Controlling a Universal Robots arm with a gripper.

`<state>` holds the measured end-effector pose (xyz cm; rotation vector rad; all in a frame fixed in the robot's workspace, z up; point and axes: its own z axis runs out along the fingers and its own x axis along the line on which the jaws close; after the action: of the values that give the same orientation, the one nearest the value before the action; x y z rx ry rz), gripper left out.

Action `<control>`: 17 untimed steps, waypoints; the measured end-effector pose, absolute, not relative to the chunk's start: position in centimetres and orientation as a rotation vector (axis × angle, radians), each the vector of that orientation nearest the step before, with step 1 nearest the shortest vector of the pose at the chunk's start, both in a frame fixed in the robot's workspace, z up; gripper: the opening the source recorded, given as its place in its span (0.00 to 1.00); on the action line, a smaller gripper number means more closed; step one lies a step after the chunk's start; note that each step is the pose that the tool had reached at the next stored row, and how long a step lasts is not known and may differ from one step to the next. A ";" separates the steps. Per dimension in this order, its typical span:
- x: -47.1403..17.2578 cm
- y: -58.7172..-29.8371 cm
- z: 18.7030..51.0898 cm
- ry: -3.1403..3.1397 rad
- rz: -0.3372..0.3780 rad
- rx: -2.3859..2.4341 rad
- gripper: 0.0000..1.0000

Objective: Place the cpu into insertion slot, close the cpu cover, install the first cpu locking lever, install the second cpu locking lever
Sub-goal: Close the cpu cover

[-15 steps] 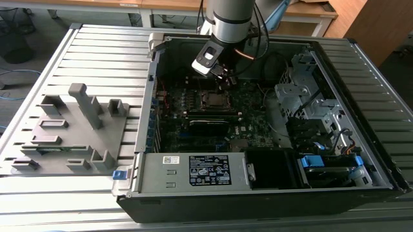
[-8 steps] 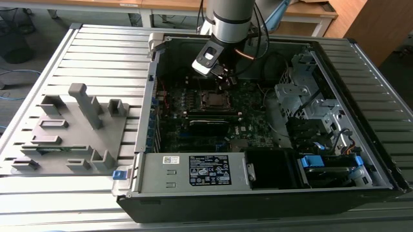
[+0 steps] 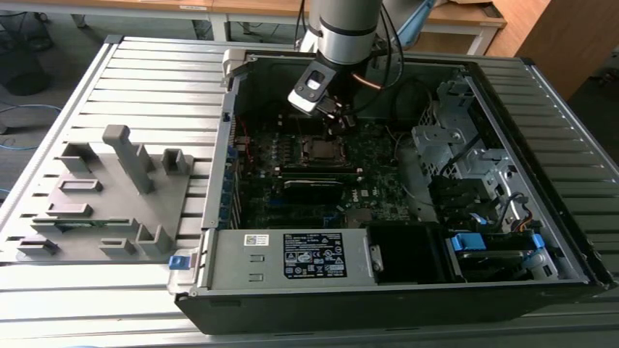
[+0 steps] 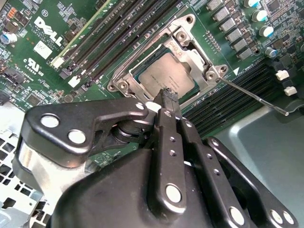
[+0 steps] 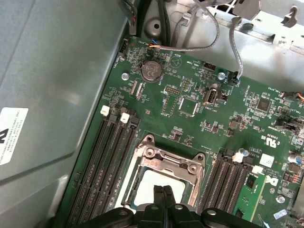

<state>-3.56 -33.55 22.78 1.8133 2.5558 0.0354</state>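
In the exterior view my gripper [image 3: 335,125] hangs inside the open computer case, just above the insertion slot [image 3: 322,149] on the motherboard. In both wrist views the cpu [image 4: 159,73] [image 5: 151,186] lies flat in the slot. The silvery cpu cover [image 4: 187,40] [image 5: 166,161] lies down around it, and its window shows the chip's grey face. My gripper [image 4: 166,95] [image 5: 164,191] is shut with nothing held, its tip over the chip's edge. A thin wire locking lever [image 4: 256,98] sticks out sideways from the socket corner, unlatched.
Long black memory slots [image 4: 118,42] [image 5: 107,161] flank the socket on both sides. Loose cables [image 5: 223,33] run along the case wall. On the exterior view's left stands a grey fixture plate [image 3: 106,196]. A metal drive cage [image 3: 464,152] fills the case's right side.
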 end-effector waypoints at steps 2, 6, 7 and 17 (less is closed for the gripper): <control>-3.6 -33.5 22.8 2.564 0.036 1.802 0.11; -3.6 -33.5 22.8 2.585 0.036 1.772 0.11; -3.6 -33.5 22.8 2.592 0.036 1.763 0.11; -3.6 -33.5 22.8 2.613 0.036 1.732 0.11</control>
<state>-3.56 -33.55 22.78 1.7316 2.6127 0.0358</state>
